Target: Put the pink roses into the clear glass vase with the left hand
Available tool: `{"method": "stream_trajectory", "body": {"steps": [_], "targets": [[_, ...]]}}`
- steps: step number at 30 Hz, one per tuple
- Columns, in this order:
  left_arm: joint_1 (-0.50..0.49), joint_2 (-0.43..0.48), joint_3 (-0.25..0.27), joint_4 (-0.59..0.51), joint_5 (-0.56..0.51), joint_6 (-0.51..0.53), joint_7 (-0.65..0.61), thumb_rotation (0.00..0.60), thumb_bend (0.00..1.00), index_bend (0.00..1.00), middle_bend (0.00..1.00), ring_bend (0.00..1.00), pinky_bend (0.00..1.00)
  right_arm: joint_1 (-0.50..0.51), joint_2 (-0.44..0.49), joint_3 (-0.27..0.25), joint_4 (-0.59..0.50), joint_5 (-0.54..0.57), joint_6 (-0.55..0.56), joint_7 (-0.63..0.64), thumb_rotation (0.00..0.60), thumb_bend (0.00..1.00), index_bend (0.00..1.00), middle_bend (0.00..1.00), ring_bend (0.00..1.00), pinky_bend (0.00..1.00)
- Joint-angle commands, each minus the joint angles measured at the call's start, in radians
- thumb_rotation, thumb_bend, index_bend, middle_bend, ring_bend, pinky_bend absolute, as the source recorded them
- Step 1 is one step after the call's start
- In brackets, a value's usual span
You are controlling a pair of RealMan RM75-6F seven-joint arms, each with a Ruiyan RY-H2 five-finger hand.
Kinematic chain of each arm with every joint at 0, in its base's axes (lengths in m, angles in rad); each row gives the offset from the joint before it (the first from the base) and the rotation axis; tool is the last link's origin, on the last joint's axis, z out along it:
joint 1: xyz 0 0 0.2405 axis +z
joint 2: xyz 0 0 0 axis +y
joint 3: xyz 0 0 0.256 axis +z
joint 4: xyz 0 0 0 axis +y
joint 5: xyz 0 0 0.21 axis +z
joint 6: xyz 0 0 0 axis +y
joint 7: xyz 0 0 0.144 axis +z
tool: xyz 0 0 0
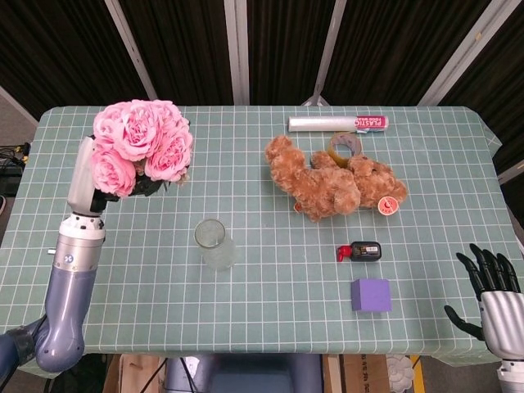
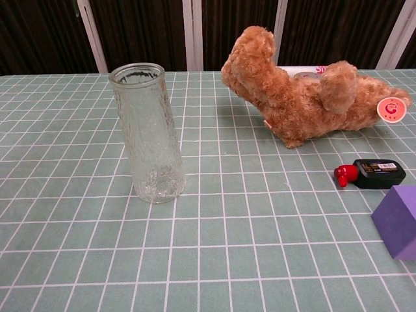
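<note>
My left hand point(image 1: 84, 176) holds the bunch of pink roses point(image 1: 142, 147) high above the table's left side, close to the head camera; the blooms hide its fingers. The clear glass vase point(image 1: 214, 243) stands upright and empty on the table, to the right of and nearer than the roses. It also shows in the chest view as a textured glass vase point(image 2: 148, 133), where neither the roses nor the left hand appear. My right hand point(image 1: 494, 295) hovers at the near right corner with fingers spread, holding nothing.
A brown teddy bear point(image 1: 334, 184) lies right of centre, with a tape roll point(image 1: 347, 146) and a plastic wrap roll point(image 1: 337, 124) behind it. A small black bottle with a red cap point(image 1: 359, 251) and a purple block point(image 1: 371, 295) sit at the near right.
</note>
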State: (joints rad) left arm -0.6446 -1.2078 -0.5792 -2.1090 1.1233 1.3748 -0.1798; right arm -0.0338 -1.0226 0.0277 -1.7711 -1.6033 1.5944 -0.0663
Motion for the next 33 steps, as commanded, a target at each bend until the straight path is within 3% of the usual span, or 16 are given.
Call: {"method": "stream_trajectory", "body": {"steps": [1, 16, 33], "targets": [[-0.016, -0.03, -0.019, -0.061, -0.016, 0.025, -0.002, 0.6, 0.46, 0.38, 0.41, 0.34, 0.48, 0.0, 0.001, 0.0, -0.001, 0.001, -0.001, 0.001, 0.6, 0.22, 0.15, 0.06, 0.0, 0.0], [-0.093, -0.134, 0.027, -0.146, -0.121, 0.006, 0.104, 0.6, 0.45, 0.38, 0.41, 0.34, 0.48, -0.01, 0.006, 0.008, 0.0, 0.011, 0.024, 0.027, 0.6, 0.22, 0.15, 0.05, 0.0, 0.0], [-0.085, -0.165, 0.085, -0.071, -0.12, -0.01, 0.126, 0.6, 0.45, 0.38, 0.4, 0.34, 0.48, -0.012, 0.005, 0.012, 0.003, 0.016, 0.029, 0.037, 0.6, 0.22, 0.15, 0.05, 0.0, 0.0]]}}
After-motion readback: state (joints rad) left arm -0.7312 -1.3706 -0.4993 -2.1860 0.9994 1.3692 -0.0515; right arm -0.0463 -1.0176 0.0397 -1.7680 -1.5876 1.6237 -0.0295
